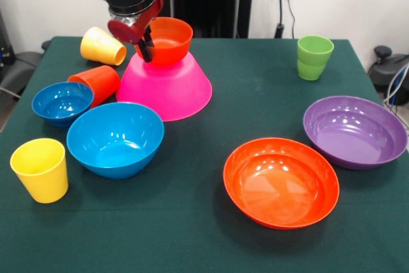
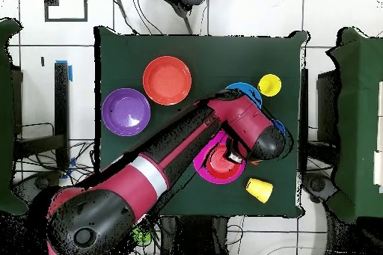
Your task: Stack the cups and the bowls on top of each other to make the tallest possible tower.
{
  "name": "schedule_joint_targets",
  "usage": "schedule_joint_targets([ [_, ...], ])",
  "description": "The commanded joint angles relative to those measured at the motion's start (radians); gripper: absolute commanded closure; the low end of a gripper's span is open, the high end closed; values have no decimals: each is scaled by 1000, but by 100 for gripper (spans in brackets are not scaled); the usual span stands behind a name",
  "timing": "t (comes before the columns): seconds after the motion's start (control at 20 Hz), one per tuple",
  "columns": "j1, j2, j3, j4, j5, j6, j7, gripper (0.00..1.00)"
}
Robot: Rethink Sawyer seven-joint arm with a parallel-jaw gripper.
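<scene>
Trouble first: my gripper has its jaws pinched on the rim of the small orange bowl, which sits upright on the upturned pink bowl. If I let go off-centre, I judge it could slide down that glossy slope (nothing holds it there). By my count, four cups: yellow upright, yellow tipped, orange-red tipped, green. Six bowls: those two, small blue, medium blue, shallow orange, shallow purple.

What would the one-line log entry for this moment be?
gripper: at small orange bowl rim | bowl: upright on inverted pink bowl | medium blue bowl: unstacked
</scene>
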Motion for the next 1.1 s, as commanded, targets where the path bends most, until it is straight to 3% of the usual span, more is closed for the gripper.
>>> schedule_joint_targets([
  [0.05,-10,43,103,-72,42,130,77,100],
  [1.1,1,99,66,-79,27,154,51,100],
])
